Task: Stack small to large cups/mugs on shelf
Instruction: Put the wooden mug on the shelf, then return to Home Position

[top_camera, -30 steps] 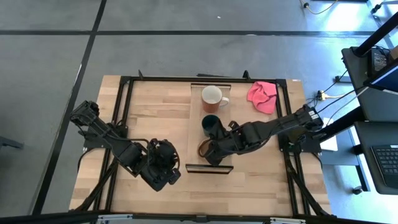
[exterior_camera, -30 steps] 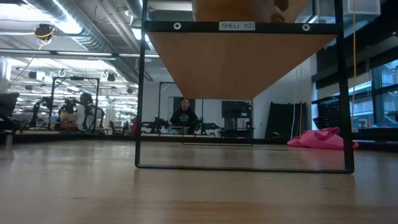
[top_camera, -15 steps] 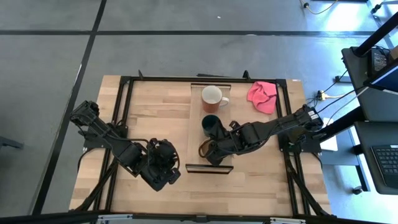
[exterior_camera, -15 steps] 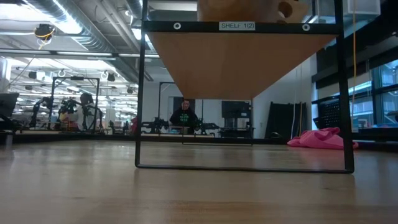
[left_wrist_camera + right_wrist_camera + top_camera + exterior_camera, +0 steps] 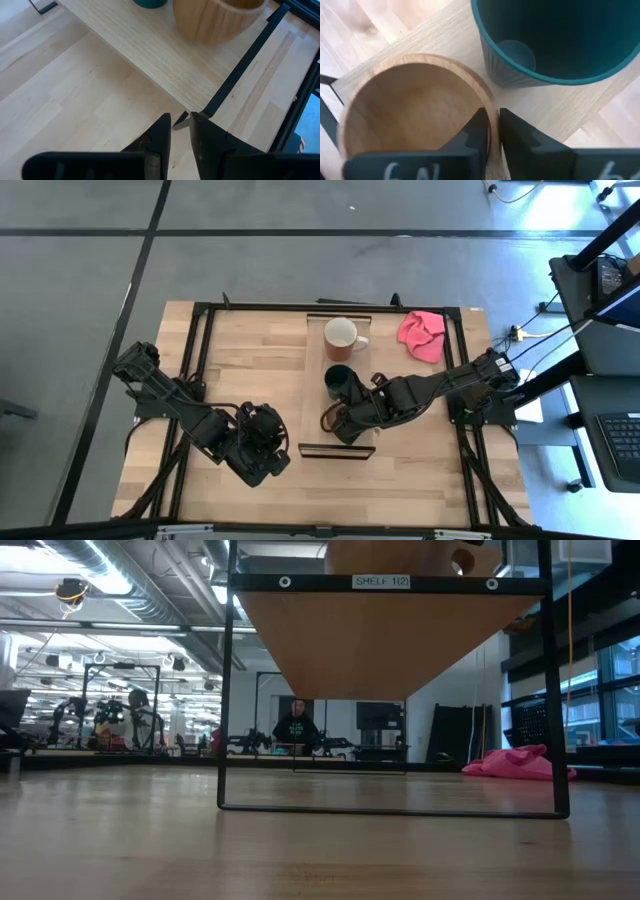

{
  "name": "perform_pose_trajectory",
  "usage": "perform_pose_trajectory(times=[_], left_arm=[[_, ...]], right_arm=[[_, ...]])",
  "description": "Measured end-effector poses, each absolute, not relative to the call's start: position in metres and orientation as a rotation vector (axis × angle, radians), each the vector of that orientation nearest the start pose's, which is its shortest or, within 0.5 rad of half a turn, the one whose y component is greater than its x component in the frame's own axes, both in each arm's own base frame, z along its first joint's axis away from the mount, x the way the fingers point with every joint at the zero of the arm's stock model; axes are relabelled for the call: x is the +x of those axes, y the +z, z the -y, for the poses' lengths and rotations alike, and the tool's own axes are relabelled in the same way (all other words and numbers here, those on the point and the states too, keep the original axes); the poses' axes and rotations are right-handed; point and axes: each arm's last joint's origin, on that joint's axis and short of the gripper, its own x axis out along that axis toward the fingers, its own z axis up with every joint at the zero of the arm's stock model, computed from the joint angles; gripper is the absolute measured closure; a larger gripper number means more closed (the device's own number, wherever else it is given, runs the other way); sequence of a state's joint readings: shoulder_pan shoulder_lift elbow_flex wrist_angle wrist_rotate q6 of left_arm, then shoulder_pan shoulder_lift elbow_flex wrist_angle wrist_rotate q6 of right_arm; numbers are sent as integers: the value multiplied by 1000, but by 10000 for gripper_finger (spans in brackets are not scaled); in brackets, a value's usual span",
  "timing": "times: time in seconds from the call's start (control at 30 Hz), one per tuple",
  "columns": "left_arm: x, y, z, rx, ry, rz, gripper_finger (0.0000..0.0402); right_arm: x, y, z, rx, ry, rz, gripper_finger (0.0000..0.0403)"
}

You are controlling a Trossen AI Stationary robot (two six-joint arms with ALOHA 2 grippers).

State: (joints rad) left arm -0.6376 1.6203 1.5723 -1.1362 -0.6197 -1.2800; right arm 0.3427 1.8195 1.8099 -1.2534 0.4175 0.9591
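The shelf runs near to far at the table's middle. On it stand the red-orange mug at the far end, the dark green cup in the middle and the tan wooden cup near the near end. My right gripper reaches in from the table's right and is shut on the wooden cup, right beside the green cup. In the low view the wooden cup shows above the shelf's front bar. My left gripper waits slightly open, left of the shelf's near corner. My right gripper pinches the wooden cup's rim on the side toward the table's right, one finger inside the cup and one outside. The fingers slant down from the table's right. The cup stands upright; whether its base rests on the shelf I cannot tell.
A pink cloth lies on the table at the far right, also in the low view. The shelf's black frame stands on the tabletop. Bare tabletop lies left of the shelf. A person sits far behind the table.
In the low view the wooden cup has shifted a little toward the table's right with my right gripper, staying upright.
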Motion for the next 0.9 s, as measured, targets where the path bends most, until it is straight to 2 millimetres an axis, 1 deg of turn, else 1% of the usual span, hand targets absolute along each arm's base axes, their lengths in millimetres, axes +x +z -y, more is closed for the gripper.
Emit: perform_pose_trajectory(times=[0.23, 0.37, 0.57, 0.7, 0.77, 0.83, 0.9], left_arm=[[263, 331, 174, -488, 553, -769, 335], [263, 331, 174, -488, 553, -769, 335], [263, 331, 174, -488, 553, -769, 335], [263, 331, 174, -488, 552, -769, 335], [263, 331, 174, -488, 552, -769, 335], [263, 331, 174, -488, 551, -768, 335], [262, 335, 171, -490, 541, -760, 335]], right_arm=[[345, 322, -111, 407, -585, -1042, 316], [345, 323, -110, 398, -620, -1008, 303], [338, 333, -109, 371, -633, -994, 297], [332, 349, -111, 349, -635, -991, 300], [330, 359, -113, 346, -629, -954, 301], [328, 374, -116, 316, -603, -909, 301], [324, 393, -120, 290, -577, -831, 301]])
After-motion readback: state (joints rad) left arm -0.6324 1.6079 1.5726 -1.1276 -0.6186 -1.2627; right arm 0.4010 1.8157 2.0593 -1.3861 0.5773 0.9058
